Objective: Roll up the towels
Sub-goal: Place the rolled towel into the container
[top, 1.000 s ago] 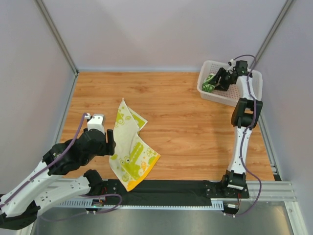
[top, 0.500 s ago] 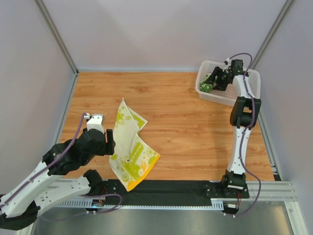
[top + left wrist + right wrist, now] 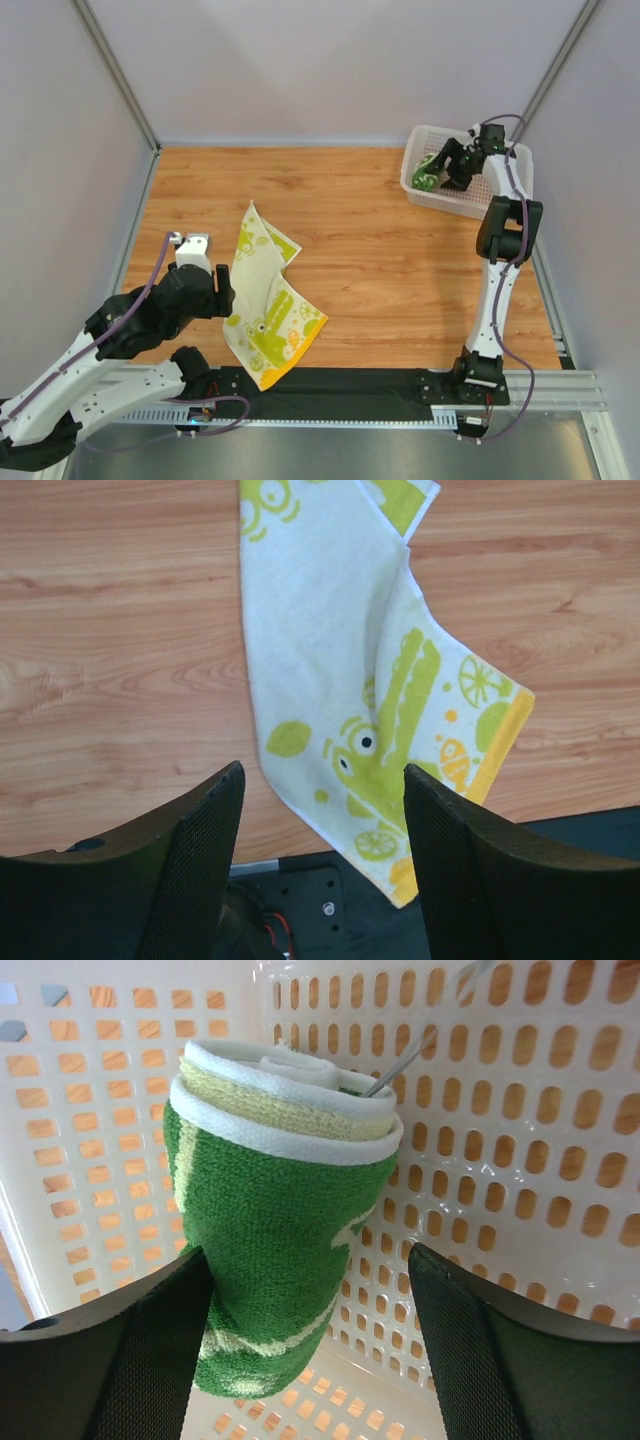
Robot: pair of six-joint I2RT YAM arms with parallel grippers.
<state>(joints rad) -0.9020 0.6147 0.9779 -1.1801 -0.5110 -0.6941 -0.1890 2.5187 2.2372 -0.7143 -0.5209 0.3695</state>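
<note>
1. Wood table (image 3: 400, 260), walled in on the left, right and far sides.
2. Yellow towel (image 3: 265, 300) (image 3: 330, 680) lies mostly flat and unrolled at the near left. It has lime-green cartoon prints and an orange stripe on one edge. Its near corner hangs over onto the black strip at the table's near edge, and a far corner is folded over a bit.
3. White basket (image 3: 430, 195) (image 3: 520, 1110) sits at the far right corner.
4. Left gripper (image 3: 222, 290) (image 3: 322, 775) hangs over the yellow towel's left edge. Jaws are spread wide with nothing between them.
5. Right gripper (image 3: 442, 165) (image 3: 310, 1252) reaches into the basket with jaws released. The fingers sit on either side of the roll, with a gap showing on one side.
6. Green towel (image 3: 427, 175) (image 3: 280, 1240) is rolled up tight and lies on its side inside the basket against its left wall.
</note>
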